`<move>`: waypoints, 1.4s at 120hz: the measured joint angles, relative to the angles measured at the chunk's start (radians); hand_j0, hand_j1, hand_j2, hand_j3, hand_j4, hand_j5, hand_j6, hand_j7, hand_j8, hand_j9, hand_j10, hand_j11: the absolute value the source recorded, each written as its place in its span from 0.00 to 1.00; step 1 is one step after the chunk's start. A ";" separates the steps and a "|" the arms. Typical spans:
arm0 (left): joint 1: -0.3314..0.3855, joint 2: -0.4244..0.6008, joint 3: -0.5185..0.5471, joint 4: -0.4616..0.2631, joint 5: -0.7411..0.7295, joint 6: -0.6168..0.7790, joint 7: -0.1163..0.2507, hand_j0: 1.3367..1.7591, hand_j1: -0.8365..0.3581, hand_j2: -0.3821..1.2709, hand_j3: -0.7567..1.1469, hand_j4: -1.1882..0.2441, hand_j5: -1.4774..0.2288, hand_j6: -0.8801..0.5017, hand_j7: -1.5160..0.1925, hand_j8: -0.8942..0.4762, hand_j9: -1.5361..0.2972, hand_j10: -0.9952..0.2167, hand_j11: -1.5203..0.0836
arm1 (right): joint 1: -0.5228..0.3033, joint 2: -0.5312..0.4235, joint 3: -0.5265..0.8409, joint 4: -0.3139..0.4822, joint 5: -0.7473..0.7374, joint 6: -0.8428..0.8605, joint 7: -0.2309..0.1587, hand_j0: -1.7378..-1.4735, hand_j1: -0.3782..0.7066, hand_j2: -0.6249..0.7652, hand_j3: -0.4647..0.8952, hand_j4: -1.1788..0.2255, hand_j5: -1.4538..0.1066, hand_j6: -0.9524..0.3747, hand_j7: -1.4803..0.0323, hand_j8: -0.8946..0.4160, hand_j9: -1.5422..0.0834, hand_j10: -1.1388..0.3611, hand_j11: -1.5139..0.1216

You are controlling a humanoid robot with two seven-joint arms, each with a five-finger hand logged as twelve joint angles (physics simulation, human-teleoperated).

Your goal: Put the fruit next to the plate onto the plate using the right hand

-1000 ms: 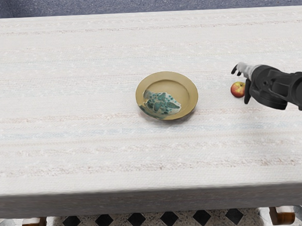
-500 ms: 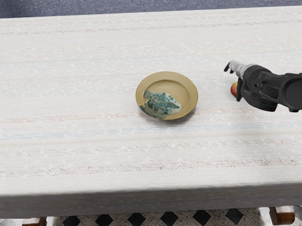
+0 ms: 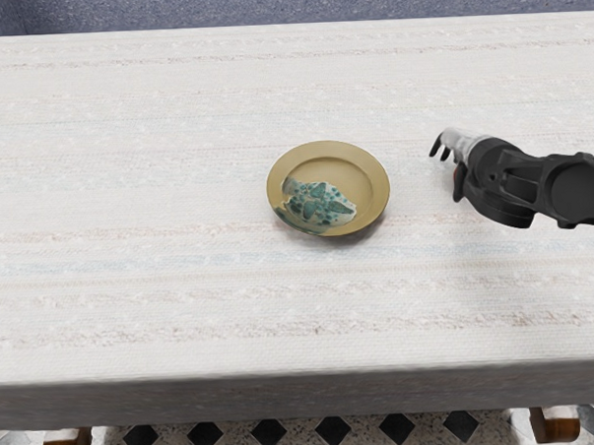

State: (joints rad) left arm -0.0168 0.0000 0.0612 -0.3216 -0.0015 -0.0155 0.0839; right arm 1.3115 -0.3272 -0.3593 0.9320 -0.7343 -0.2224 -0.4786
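A gold plate (image 3: 328,187) with a green pattern in its well sits near the middle of the table. My right hand (image 3: 448,165) hovers to the right of the plate, a short gap from its rim, and its dark forearm (image 3: 557,187) comes in from the right edge. Its fingers (image 3: 442,147) are spread and point left and down. Only a sliver of the fruit shows in the head view; the palm covers most of the spot where it lay. No fruit lies on the plate.
The pale striped tablecloth (image 3: 181,287) covers the whole table, whose front edge runs along the bottom of the view. The floor shows below it.
My right hand has moved left and slightly down, toward the plate. The small red and yellow fruit, visible beside the hand before, is now mostly hidden under it.
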 joint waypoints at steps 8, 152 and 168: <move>0.000 0.000 0.000 0.000 0.000 0.000 0.000 0.76 0.99 0.23 0.40 0.83 0.87 0.64 0.89 0.65 0.84 0.82 0.95 | 0.001 -0.006 0.000 0.000 0.001 0.000 0.000 0.30 0.44 0.40 0.34 0.57 0.62 0.43 0.65 0.39 0.65 0.51 0.63; 0.000 0.000 0.000 0.000 0.000 0.000 0.000 0.76 0.99 0.23 0.40 0.83 0.87 0.64 0.89 0.65 0.84 0.82 0.95 | -0.014 -0.031 0.005 0.001 0.003 0.001 0.000 0.31 0.61 0.50 0.34 0.45 0.48 0.31 0.51 0.39 0.51 0.44 0.49; 0.000 0.000 0.000 0.000 0.000 0.000 0.000 0.76 0.99 0.23 0.40 0.83 0.87 0.64 0.89 0.65 0.84 0.82 0.95 | -0.010 -0.032 0.015 0.001 0.006 0.003 0.000 0.31 0.59 0.54 0.34 0.43 0.46 0.29 0.49 0.36 0.49 0.41 0.47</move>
State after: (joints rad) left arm -0.0169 0.0000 0.0610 -0.3218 -0.0015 -0.0154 0.0840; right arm 1.3018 -0.3592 -0.3440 0.9327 -0.7281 -0.2199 -0.4788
